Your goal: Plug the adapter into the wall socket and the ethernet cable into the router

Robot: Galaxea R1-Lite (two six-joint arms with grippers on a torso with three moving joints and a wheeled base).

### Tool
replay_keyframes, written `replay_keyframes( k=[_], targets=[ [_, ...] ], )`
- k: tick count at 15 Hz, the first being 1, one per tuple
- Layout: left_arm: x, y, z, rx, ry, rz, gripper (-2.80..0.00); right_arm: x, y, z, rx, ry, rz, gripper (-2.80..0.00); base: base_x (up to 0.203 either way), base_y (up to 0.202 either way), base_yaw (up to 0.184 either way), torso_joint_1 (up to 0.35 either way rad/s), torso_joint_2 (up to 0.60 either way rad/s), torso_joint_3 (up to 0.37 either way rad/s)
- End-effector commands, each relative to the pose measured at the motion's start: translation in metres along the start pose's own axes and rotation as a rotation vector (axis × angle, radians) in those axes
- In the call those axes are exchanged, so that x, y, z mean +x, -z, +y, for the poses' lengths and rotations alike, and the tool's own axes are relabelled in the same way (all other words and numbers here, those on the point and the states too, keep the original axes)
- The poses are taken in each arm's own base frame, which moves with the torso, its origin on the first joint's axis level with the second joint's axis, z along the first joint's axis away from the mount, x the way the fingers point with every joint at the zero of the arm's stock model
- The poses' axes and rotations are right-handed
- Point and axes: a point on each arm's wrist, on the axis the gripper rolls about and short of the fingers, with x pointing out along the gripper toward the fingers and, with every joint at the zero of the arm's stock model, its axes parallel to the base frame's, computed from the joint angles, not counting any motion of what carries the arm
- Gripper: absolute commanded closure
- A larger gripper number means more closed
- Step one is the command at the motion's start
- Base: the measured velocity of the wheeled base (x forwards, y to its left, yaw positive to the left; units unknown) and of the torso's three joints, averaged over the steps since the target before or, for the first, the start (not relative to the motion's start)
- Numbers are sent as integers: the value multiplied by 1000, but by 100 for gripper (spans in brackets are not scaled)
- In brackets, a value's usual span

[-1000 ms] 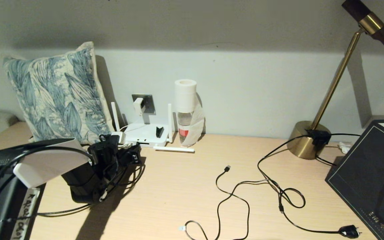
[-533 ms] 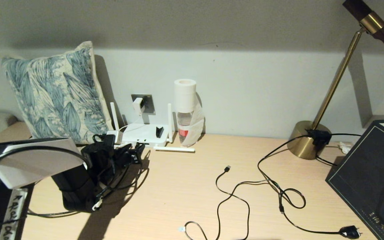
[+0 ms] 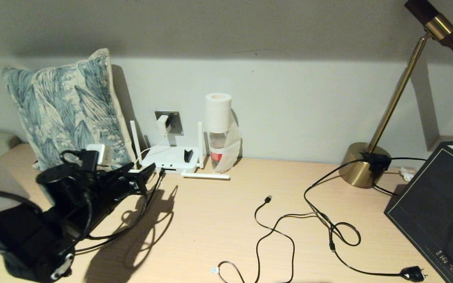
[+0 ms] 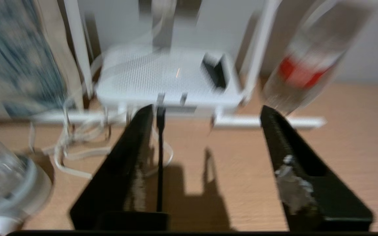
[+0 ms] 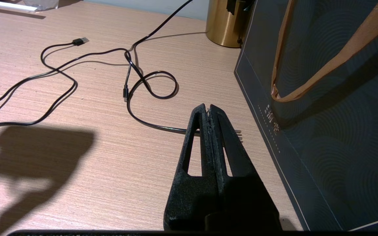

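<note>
The white adapter [image 3: 163, 125] sits in the grey wall socket [image 3: 175, 121], its thin white cord dropping to the router [image 3: 170, 158]. My left gripper [image 3: 146, 177] hovers just in front of the router [image 4: 169, 78], open, with only the black cable between its fingers [image 4: 136, 141]. The black ethernet cable [image 3: 148, 204] runs along the inner side of one finger, and its end [image 4: 160, 114] reaches the router's front edge; blur hides whether it is seated. My right gripper [image 5: 209, 107] is shut and empty, low over the desk beside the dark bag, out of the head view.
A water bottle [image 3: 218, 129] and a loose white stick [image 3: 206, 176] lie right of the router, a leaf-print pillow [image 3: 65, 110] left. A thin USB cable [image 3: 267, 199], a black cord with plug [image 3: 412, 272], lamp base [image 3: 364, 165] and dark bag [image 3: 435, 204] occupy the right. A round clear plug [image 4: 2, 183] lies nearby.
My left arm has drawn back to the left, away from the router, and sits higher over the desk. The black cable now stretches from the router past the gripper. The right arm is still.
</note>
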Motion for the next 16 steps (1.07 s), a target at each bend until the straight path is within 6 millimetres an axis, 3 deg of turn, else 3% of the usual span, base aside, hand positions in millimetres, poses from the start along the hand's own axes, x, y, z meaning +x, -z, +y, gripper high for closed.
replay_keyframes(
  k=[1, 3, 4, 6, 9, 11, 13, 16],
  targets=[
    [-63, -88, -8, 21, 12, -294, 0, 0, 0, 0, -1, -1, 0, 0, 0, 0, 0, 0, 0, 0],
    [-121, -126, -13, 26, 17, -377, 0, 0, 0, 0, -1, -2, 1, 0, 0, 0, 0, 0, 0, 0],
    [-148, -131, -15, 24, 18, -349, 0, 0, 0, 0, -1, -1, 2, 0, 0, 0, 0, 0, 0, 0],
    [-203, -116, -18, 15, 22, -202, 0, 0, 0, 0, -1, 0, 2, 0, 0, 0, 0, 0, 0, 0],
    [-276, -58, -21, 11, 33, -20, 0, 0, 0, 0, -1, 1, 1, 0, 0, 0, 0, 0, 0, 0],
    [-296, -22, -21, 13, 4, 54, 0, 0, 0, 0, 3, 0, 1, 0, 0, 0, 0, 0, 0, 0],
    [-300, 18, -19, 35, -59, 254, 0, 0, 0, 0, 8, 1, 1, 0, 0, 0, 0, 0, 0, 0],
    [-300, 26, -19, 103, -159, 342, 0, 0, 0, 0, 14, 3, 2, 0, 0, 0, 0, 0, 0, 0]
  ],
)
